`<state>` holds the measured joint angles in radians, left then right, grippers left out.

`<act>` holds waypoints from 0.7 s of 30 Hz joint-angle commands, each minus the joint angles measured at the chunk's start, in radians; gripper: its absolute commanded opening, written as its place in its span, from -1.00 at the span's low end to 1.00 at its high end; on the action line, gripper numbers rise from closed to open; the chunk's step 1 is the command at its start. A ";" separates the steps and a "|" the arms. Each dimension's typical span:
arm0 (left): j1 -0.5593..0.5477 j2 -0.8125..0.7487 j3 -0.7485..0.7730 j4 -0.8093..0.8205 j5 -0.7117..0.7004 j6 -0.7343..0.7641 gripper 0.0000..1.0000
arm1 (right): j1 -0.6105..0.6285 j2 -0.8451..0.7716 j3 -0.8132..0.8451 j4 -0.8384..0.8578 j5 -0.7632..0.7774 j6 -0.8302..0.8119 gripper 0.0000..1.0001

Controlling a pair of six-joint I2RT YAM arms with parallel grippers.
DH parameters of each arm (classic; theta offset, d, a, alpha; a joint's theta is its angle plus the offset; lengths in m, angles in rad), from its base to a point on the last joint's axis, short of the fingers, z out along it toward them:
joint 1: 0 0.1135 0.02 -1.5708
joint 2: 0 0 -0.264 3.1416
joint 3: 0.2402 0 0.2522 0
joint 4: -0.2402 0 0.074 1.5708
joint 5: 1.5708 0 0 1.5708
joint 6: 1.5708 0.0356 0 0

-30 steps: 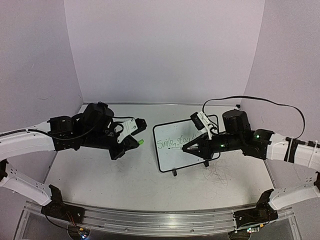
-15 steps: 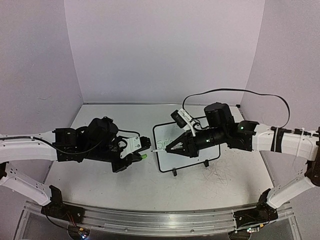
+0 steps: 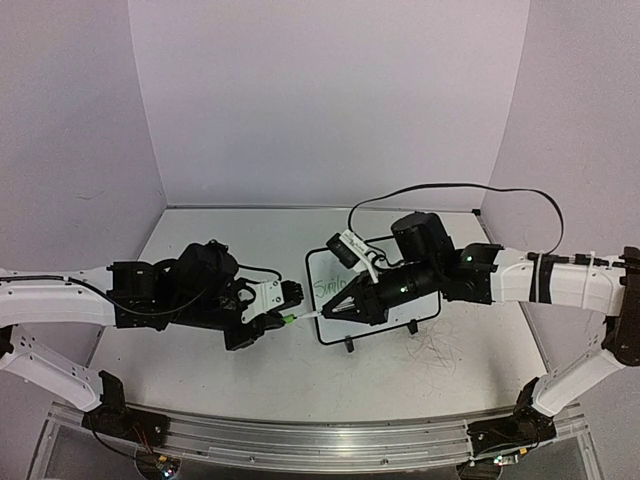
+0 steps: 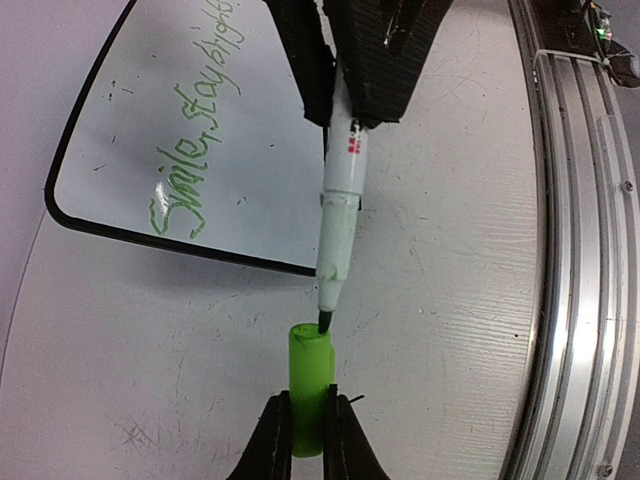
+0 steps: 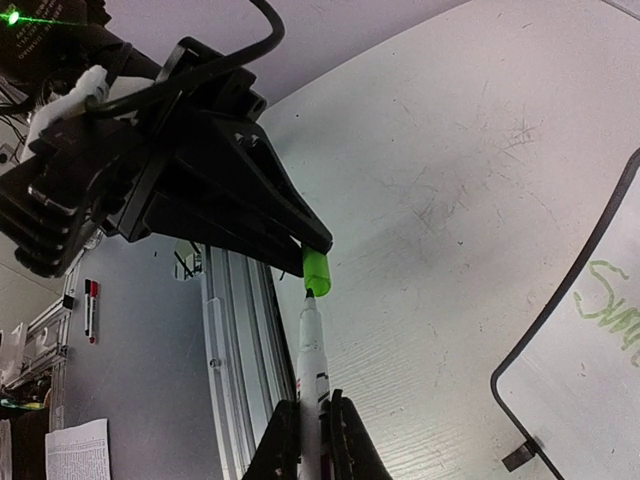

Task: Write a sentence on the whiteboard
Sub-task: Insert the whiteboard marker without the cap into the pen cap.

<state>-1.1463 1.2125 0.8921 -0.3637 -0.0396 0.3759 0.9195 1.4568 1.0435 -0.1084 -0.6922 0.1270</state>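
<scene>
I read the left hand [image 3: 283, 318] as clenched on a green cap [image 4: 310, 385], its mouth facing 3 o'clock in the overhead view. The marker [image 4: 340, 200] nib is right at that mouth, and the right hand [image 3: 335, 308] grips its barrel. The whiteboard [image 4: 120, 140] rests on the tabletop [image 3: 200, 360] at 2 o'clock from the cap, with the sentence [image 4: 185, 180] in green on it.

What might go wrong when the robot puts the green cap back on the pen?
The marker has its tip right at the mouth of the green cap. If it is slightly off-line, it may hit the rim and smear ink. The left fingers pinch only the cap's closed end, so a push might tilt it or slip it out. The whiteboard lies close beside, so a jolt could nudge it or smudge the sentence.
</scene>
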 commanded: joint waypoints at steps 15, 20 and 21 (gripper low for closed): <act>-0.023 -0.004 -0.005 0.036 -0.032 0.018 -1.00 | 0.010 -0.004 0.045 -0.002 0.055 -0.026 -1.00; -0.025 -0.004 -0.007 0.035 -0.040 0.020 -1.00 | 0.010 -0.036 0.029 -0.001 0.067 -0.024 -1.00; -0.025 -0.002 -0.007 0.035 -0.041 0.020 -1.00 | 0.010 -0.037 0.029 -0.001 0.065 -0.024 -1.00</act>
<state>-1.1661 1.2125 0.8875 -0.3573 -0.0596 0.3850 0.9218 1.4660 1.0538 -0.1295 -0.6436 0.1196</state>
